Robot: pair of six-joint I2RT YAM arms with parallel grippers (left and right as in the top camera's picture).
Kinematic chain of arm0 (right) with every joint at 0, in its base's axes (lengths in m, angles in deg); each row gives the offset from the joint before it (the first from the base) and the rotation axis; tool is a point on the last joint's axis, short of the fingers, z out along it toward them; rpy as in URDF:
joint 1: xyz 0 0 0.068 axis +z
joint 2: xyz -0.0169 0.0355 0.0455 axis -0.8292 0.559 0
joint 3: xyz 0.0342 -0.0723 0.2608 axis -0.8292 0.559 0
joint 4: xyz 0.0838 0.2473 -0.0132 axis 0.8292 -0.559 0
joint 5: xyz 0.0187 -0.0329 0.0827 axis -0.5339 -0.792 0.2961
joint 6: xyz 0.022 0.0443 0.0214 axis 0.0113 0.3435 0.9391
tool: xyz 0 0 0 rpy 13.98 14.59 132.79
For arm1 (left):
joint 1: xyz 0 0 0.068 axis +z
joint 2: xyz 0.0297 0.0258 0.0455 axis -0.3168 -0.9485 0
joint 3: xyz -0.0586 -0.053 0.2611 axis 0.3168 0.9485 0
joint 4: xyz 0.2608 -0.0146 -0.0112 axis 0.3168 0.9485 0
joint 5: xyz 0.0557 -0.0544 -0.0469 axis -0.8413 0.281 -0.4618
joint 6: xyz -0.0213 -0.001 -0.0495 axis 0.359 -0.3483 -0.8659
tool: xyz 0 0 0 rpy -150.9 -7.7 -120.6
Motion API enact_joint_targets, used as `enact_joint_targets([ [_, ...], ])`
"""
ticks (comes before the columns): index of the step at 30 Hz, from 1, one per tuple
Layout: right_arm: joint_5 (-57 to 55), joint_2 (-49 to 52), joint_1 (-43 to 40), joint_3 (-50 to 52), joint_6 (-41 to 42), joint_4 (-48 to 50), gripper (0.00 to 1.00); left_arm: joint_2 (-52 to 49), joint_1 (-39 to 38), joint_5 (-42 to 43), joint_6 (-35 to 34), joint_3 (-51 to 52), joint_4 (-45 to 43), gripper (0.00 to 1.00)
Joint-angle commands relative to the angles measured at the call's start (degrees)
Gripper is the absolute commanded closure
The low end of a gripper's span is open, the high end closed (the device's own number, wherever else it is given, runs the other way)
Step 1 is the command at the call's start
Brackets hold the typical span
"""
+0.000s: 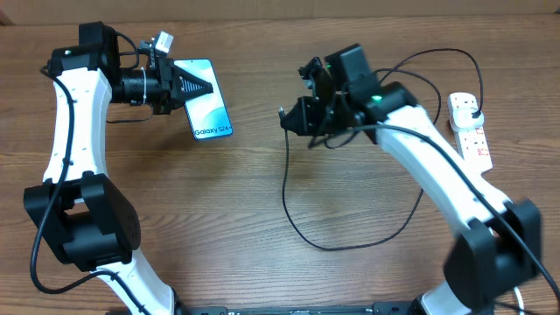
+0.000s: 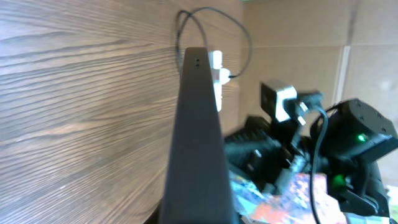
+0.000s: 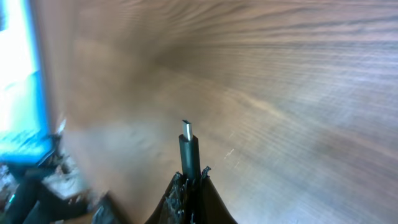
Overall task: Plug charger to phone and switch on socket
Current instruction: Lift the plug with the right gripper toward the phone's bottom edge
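Note:
My left gripper [image 1: 194, 87] is shut on the phone [image 1: 210, 109], gripping its upper end; the light blue screen faces up and reads "Galaxy S24". In the left wrist view the phone [image 2: 198, 143] shows edge-on as a dark bar, its far end pointing towards the white socket. My right gripper [image 1: 289, 118] is shut on the charger's connector [image 3: 188, 146], whose metal tip [image 3: 187, 130] sticks out past the fingers [image 3: 177, 199]. A gap of table separates tip and phone. The black cable [image 1: 302, 232] loops over the table to a plug [image 1: 470, 108] in the white socket [image 1: 473, 140] at the far right.
The wooden table [image 1: 219, 227] runs under both arms. The cable loop lies to the left of the right arm's base [image 1: 490, 262]. The left arm's base [image 1: 201, 309] stands at the front left. The socket [image 2: 217, 78] shows small and distant in the left wrist view.

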Motion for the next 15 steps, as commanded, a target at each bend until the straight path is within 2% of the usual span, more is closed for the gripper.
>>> enact_joint_targets([
  [1, 7.2, -4.5, -0.4, -0.2, -7.0, -3.5, 0.96, 0.2, -0.5, 8.1, 2.7, -0.5, -0.1, 0.96],
  [5, 11.9, -8.1, -0.2, -0.2, -8.6, -7.8, 0.96, 0.2, -0.5, 11.3, 2.8, -0.5, -1.9, 0.96],
  [9, 19.6, -9.1, 1.0, -0.2, -8.3, -7.0, 0.96, 0.2, -0.7, 13.7, 2.8, -0.5, -4.6, 0.96],
  [15, 20.0, -9.0, 3.7, -0.2, -3.3, -3.8, 0.96, 0.2, -1.7, 19.6, 1.9, -0.5, -7.0, 0.96],
])
